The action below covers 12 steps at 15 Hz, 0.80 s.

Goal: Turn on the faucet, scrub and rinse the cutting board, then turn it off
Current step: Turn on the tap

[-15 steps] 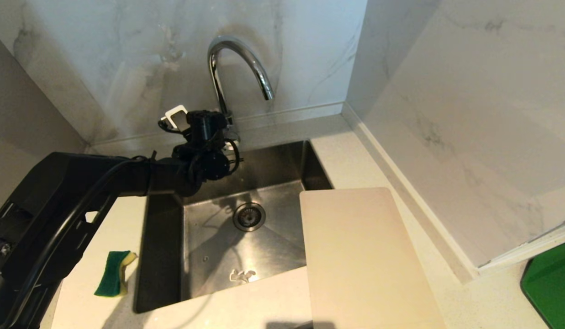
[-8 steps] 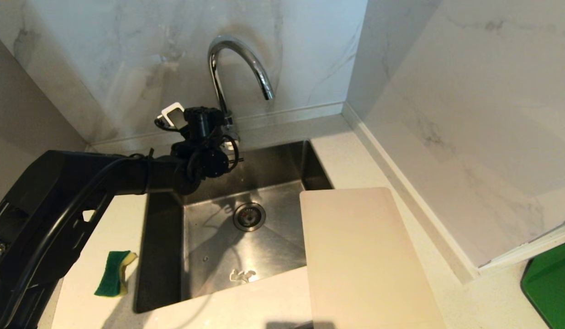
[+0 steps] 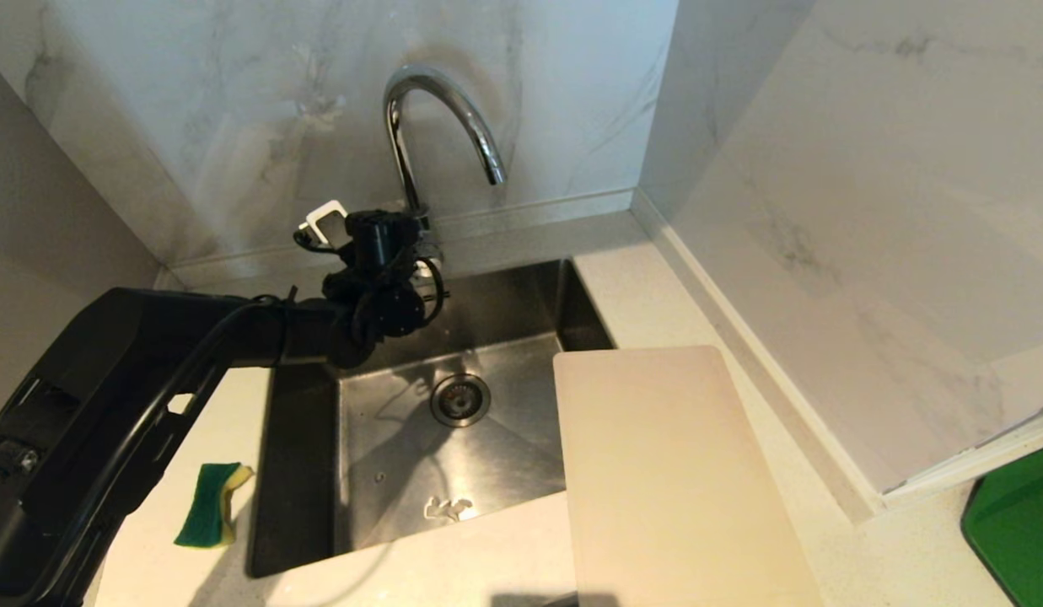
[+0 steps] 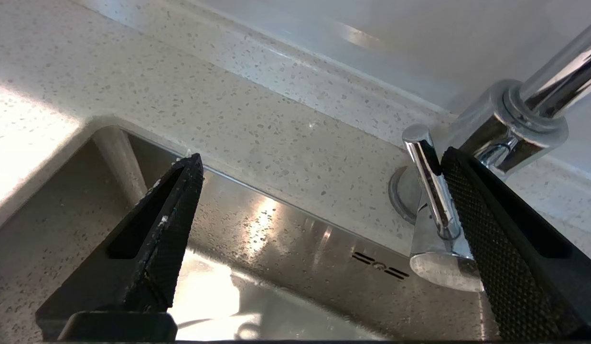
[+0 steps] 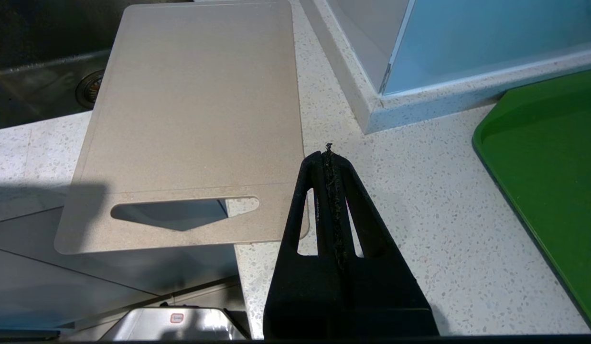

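The left hand (image 4: 319, 162) hangs at the far edge of the sink (image 3: 521, 312), its fingers spread wide, with the faucet (image 3: 437, 118) lever (image 4: 431, 186) just inside one finger (image 4: 491, 229) and seemingly touching it; nothing is gripped. The right hand (image 5: 329, 157) sits parked, pressed shut and empty, over the near surface (image 5: 419, 215) beside the board (image 3: 673, 472).

The main risk appears to be the lever itself: it is thin, smooth chrome, and it lies against only one finger near the tip. A sideways push could let it slide off the pad, so the tap stays closed. A push with too much force could open the water hard, splashing past the basin. Closing the fingers here may also pinch the tap base (image 4: 510, 129) rather than the lever.

The faucet stands upright at the far rim, its arch curving toward the right and near, its mouth pointing down into the basin. The lever juts out from the base toward the near side. No water shows.

The board lies flat to the right of the sink, its left edge overhanging the basin. Its long axis runs near to far, with the slot handle (image 5: 180, 212) at the near end, overhanging the surface's edge. A sponge (image 3: 211, 504) rests on the surface left of the sink, well apart from the board.
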Tool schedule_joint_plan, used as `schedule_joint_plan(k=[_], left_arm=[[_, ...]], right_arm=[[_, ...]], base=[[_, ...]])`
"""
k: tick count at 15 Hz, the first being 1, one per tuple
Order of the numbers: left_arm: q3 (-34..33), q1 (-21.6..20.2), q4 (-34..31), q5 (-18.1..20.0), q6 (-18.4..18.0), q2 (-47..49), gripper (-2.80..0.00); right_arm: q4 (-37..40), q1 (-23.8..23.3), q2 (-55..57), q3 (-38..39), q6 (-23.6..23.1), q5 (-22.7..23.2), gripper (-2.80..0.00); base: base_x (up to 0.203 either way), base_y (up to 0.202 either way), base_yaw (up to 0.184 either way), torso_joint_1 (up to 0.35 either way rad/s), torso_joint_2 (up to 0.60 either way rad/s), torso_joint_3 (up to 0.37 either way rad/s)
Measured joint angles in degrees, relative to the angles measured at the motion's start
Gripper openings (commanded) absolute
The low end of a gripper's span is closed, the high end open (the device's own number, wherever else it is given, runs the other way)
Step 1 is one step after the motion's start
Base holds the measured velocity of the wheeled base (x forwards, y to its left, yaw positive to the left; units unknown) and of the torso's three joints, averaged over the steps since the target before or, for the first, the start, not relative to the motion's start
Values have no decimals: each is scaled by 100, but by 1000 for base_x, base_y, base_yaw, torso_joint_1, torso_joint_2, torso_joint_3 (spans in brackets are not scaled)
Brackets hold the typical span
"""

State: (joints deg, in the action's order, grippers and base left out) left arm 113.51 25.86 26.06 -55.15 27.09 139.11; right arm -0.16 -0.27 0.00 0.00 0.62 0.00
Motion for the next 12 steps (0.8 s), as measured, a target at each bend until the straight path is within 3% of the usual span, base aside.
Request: schedule_joint_plan(k=[12], left_arm=[[-67,184,-589,-52,144,-333,0]], right_arm=[[0,0,0,0,0,0,-280]], base=[[0,0,0,0,0,0]])
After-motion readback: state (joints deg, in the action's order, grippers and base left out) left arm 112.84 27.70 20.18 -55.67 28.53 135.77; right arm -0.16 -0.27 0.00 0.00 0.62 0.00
